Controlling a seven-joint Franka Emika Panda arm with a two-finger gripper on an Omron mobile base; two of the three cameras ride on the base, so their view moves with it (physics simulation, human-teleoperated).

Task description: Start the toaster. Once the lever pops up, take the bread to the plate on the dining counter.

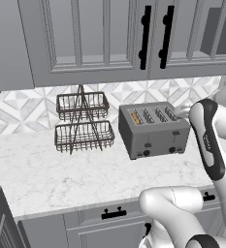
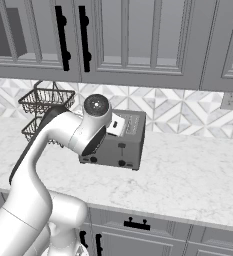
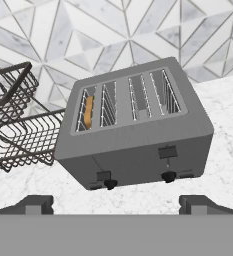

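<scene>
grey shaker cabinets (image 1: 85, 38) with long black bar handles hang across the back wall, above a backsplash (image 3: 88, 30) of white and grey triangular tiles. below it runs a white marble-patterned worktop (image 1: 46, 169) over grey drawer fronts with black pulls. an outlet plate (image 2: 230, 100) sits on the tiles at about 3 o'clock in the right base view.

on that worktop, the dark two-tier wire basket rack (image 1: 82, 122) stands just beside the boxy grey metal four-slot toaster (image 1: 153, 128), at the toaster's 9 o'clock in the left base view. the two are close, and whether they touch cannot be told.

the toaster's front face carries two dark levers and two dark knobs. in the hand view the left lever (image 3: 103, 176) sits low on the face and the right lever (image 3: 167, 151) sits higher. the small golden-tan square bread slice (image 3: 89, 112) stands down in the leftmost slot, at about 10 o'clock on the toaster's top.

the white arm's two-finger gripper (image 3: 116, 204) hovers in front of the toaster, facing it, clear of everything, with its dark tips spread fully apart and nothing between them.

judgement: the first step is done, the toaster is started. the left lever is already pressed. the next move calls for waiting for the lever to pop up and then taking the bread, without nudging the toaster toward the rack.
</scene>
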